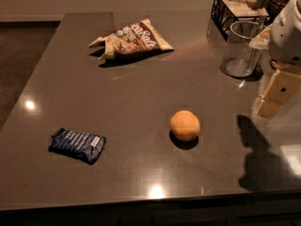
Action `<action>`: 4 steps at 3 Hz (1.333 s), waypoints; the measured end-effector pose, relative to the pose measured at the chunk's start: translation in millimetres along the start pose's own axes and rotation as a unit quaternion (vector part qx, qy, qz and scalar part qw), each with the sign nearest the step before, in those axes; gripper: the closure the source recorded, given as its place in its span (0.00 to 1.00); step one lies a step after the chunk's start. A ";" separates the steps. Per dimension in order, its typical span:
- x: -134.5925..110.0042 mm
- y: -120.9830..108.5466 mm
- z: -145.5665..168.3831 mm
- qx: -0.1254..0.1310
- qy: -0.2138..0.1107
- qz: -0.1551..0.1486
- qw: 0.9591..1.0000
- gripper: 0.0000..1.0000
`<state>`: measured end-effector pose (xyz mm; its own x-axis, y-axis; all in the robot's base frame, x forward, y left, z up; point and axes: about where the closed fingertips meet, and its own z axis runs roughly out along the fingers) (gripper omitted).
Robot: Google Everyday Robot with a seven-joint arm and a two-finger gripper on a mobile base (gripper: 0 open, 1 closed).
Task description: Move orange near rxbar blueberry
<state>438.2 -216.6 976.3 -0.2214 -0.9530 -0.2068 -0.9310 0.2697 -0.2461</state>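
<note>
The orange (185,125) sits alone on the dark counter (141,86), a little right of the middle, with nothing touching it. The rxbar blueberry (77,145) lies flat, well apart from it, over by the near-left part of the counter. The gripper (272,100) hangs at the right edge, above the counter and off to the orange's right, holding nothing. It is spread wide open.

As I read it, the step in hand is the reach and grasp, not yet begun. To do it well, the gripper should come down centred over the fruit and close across its widest part. A round thing like that will roll away if it is nudged off-centre. The orange has no long axis, so any approach angle serves.

The bar's long axis runs roughly left to right, dipping slightly toward the near edge at its right end. Its white patch is on that end, facing the orange. Setting the fruit down just beside that end looks the shortest route, and it stays clear of the brown snack bag (131,39) and the glass jar (240,48) farther back.
</note>
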 end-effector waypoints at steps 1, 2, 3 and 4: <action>-0.1 0.0 0.0 0.000 0.000 0.000 1.000 0.00; -10.8 0.3 6.8 -0.014 -0.029 -0.002 0.999 0.00; -38.2 10.9 31.3 -0.043 -0.068 -0.023 0.997 0.00; -62.8 26.8 61.4 -0.069 -0.088 -0.047 0.993 0.00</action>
<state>444.9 -141.0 924.5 -0.0887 -0.9307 -0.3550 -0.9786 0.1479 -0.1433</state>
